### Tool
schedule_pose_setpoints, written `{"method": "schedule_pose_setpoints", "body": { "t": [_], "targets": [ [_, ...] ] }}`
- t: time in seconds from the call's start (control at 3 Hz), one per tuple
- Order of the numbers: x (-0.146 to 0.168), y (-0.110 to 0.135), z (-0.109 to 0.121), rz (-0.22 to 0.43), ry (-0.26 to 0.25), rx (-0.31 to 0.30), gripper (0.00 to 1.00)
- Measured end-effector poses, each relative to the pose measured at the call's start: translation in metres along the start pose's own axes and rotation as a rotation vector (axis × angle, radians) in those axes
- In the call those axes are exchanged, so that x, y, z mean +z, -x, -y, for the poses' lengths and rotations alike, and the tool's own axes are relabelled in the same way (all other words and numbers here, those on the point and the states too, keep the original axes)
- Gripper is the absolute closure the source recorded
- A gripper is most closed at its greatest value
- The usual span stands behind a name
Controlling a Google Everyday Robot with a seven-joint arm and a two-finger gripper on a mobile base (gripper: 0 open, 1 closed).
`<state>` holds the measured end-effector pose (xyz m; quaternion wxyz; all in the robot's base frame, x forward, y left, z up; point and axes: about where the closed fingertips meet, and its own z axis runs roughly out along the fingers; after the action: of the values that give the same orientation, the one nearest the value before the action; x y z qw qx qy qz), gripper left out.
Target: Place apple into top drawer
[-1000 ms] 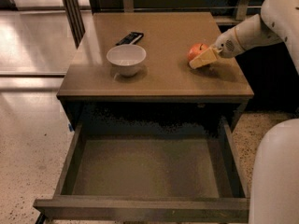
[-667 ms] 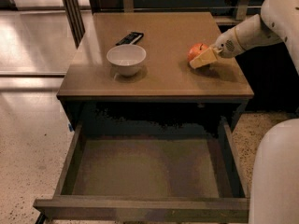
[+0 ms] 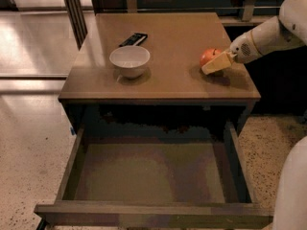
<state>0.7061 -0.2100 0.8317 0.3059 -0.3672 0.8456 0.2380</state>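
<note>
One pincer (image 3: 211,64) at apple (image 3: 208,55); drawer (image 3: 153,215) open

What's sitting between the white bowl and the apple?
Nothing: in the camera view, only bare cabinet top separates the white bowl from the apple; the gripper is at the apple.

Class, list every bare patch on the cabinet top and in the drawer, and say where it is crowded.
The top drawer is bare inside. On the cabinet top, bare room lies between the white bowl and the apple. Crowded: the right edge, where the gripper is at the apple.
</note>
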Motion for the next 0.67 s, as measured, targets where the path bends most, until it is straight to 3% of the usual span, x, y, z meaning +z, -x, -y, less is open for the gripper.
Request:
{"method": "schedule_pose_setpoints", "body": {
  "t": [0.33,0.67],
  "targets": [
    [-0.029,-0.026,-0.017,-0.035,-0.032,0.072,1.00],
    [-0.055,-0.051,-0.044,-0.027,-0.056,0.143,1.00]
  ]
}}
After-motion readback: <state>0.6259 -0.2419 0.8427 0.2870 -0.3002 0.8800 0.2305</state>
